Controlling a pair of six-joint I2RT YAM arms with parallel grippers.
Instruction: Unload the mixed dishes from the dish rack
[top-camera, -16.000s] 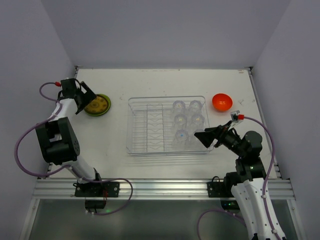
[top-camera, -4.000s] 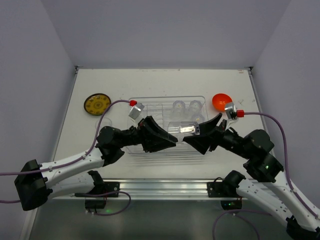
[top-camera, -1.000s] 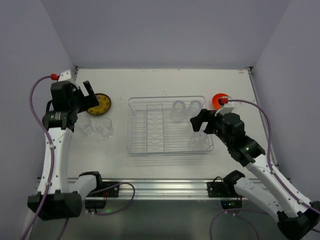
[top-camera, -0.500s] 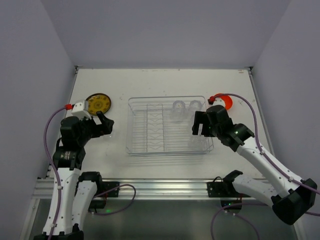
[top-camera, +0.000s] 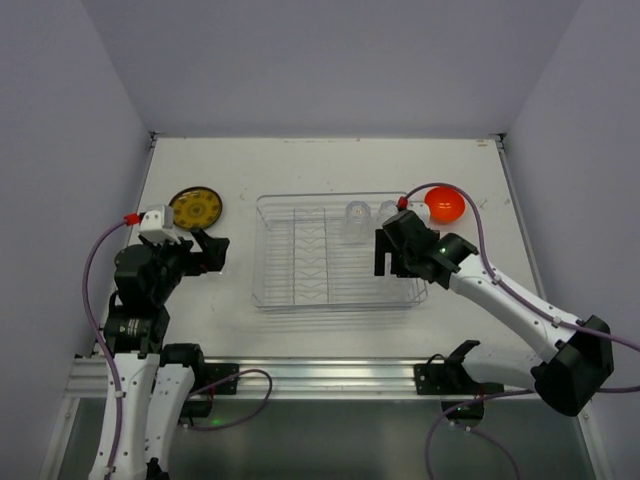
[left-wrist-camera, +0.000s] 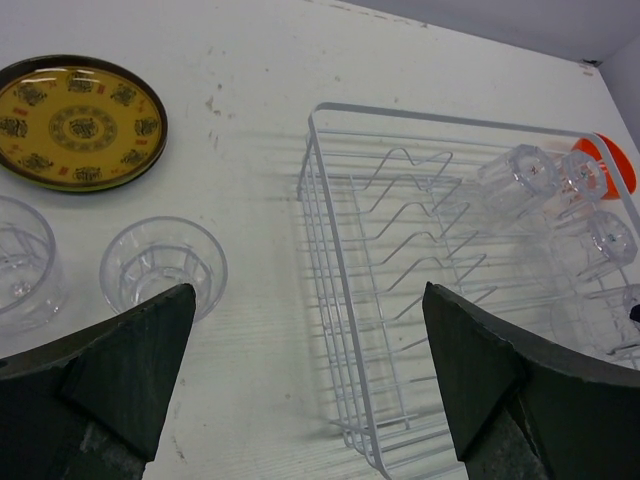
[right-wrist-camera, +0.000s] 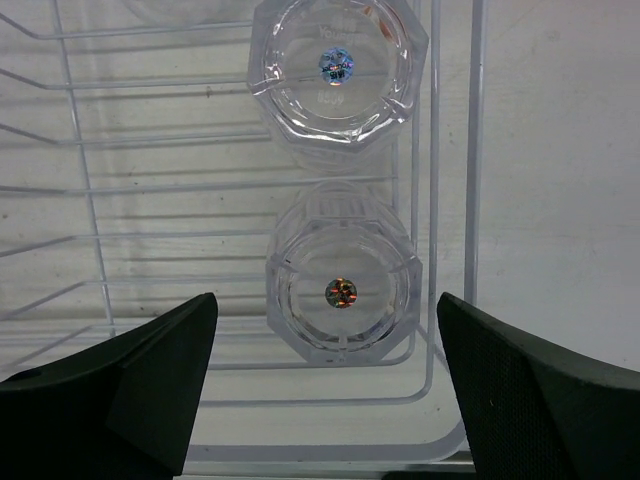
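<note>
Wide-spread jaws on both arms, with nothing gripped in either. The left gripper hangs over the white table. On one side of it stand two small clear glass cups, a nearer cup and an outer cup, upright on the table and just beside each other. On the other side is the left wall of the clear rectangular plastic dish rack with wire ribs. Beyond the cups, apart from them, lies the round yellow patterned plate with a dark rim.

The right gripper is over the near right corner of the rack. A clear cup with an octagonal end and a shiny sticker lies directly below, centred between the fingers, with a gap showing on each side. In the wrist view one finger shows over the ribbed floor and the other over the table outside the rack's wall, which runs close along the cup. A second stickered cup sits just beyond the first in the same row. How high the fingers are above the cup cannot be told. Two more clear cups stand at the rack's far side. The small glossy orange bowl rests on the table just outside the far right corner.
</note>
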